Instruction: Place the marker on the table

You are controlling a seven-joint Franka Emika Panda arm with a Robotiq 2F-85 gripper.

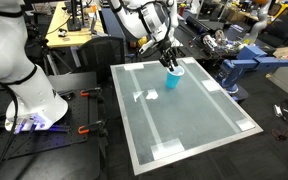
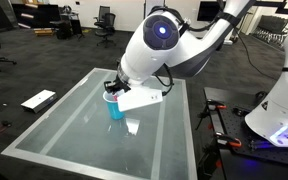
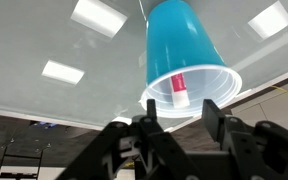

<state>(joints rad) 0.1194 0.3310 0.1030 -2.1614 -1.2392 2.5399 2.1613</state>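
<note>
The cup (image 3: 184, 45), light blue, fills the upper middle of the wrist view, with its rim towards the camera and its base further off. Inside it, near the lower edge of the rim, the marker (image 3: 179, 84) shows as a short pinkish-red piece with a whitish end. It is in the cup, not on the table (image 3: 44, 50), whose glossy top spreads across the upper part of this view and mirrors bright ceiling lights.

The gripper (image 3: 181, 112) comes in from the bottom of the wrist view. Its two dark fingers (image 3: 149, 115) stand apart, one on each side of the low part of the rim, and nothing is seen clamped between them. The marker sits just above the gap in the frame.

In both exterior views the cup (image 1: 173, 77) (image 2: 115, 107) stands upright on the table (image 1: 184, 135) (image 2: 64, 140), near one edge, and the gripper (image 1: 169, 60) (image 2: 113, 90) hangs right over its mouth. The marker is hard to make out in these views. White tape patches (image 1: 171, 148) lie at the table's corners and edges.

The arm (image 2: 164, 45), white with a round joint and a blue light, fills the upper middle of an exterior view. A white robot base (image 1: 19, 70) stands at the left of an exterior view.
</note>
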